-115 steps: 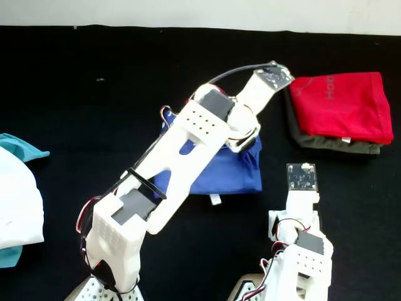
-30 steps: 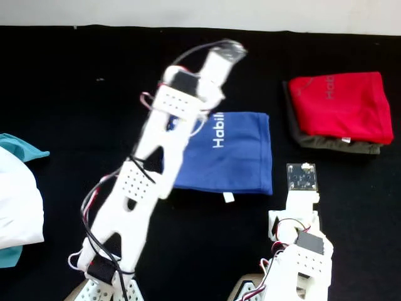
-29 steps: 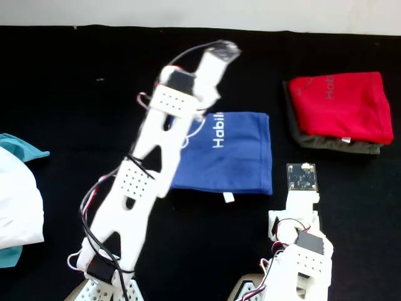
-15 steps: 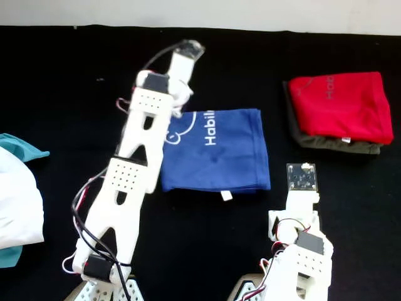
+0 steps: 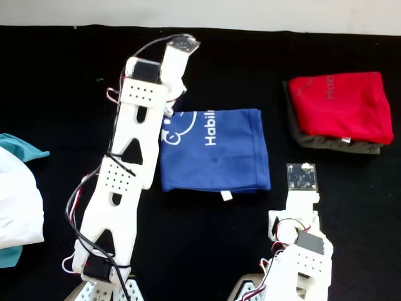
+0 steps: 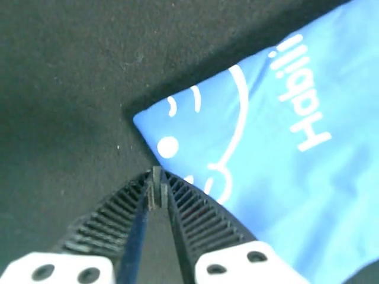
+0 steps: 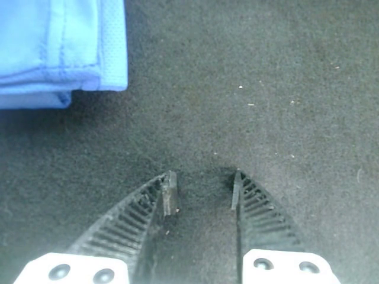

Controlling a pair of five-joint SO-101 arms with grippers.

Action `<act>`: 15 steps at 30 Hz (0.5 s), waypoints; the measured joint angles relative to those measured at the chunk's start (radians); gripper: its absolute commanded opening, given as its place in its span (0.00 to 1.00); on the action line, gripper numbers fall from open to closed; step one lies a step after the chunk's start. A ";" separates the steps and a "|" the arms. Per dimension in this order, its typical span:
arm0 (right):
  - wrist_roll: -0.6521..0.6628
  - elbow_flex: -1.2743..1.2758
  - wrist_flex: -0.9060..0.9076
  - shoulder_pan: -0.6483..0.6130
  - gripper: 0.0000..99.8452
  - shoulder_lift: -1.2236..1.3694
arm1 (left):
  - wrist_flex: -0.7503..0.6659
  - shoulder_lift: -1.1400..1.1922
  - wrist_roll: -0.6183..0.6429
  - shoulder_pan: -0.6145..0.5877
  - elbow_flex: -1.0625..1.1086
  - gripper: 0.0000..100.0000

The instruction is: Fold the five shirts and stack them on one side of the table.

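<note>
The blue shirt (image 5: pixel 216 150) lies folded mid-table (image 5: pixel 62 81), left gripper (image 6: pixel 155 188) clenched empty at its corner, right gripper (image 7: pixel 203 195) released; next, I think, carry it onto the red shirt (image 5: pixel 341 106) stack

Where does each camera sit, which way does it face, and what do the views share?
High view: fixed above the table, looking down; shows the left arm, right arm, blue shirt and red shirt.
Left wrist view: on the left arm's wrist, looking down past the shut left gripper at the blue shirt's corner.
Right wrist view: on the right arm's wrist, looking down past the open right gripper at the table.
Shared: all three show the blue shirt.
</note>
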 measured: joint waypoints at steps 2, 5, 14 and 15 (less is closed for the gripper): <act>0.000 0.000 0.000 0.000 0.16 0.000 | 0.000 -0.092 0.028 0.002 0.103 0.01; 0.000 0.000 -0.002 0.000 0.16 0.000 | 0.000 -0.270 0.049 0.021 0.327 0.01; 0.000 0.003 -0.009 0.000 0.16 0.000 | -0.233 -0.806 0.052 0.137 1.283 0.01; 0.000 0.003 -0.009 0.000 0.16 0.000 | -0.296 -0.859 0.054 0.144 1.392 0.01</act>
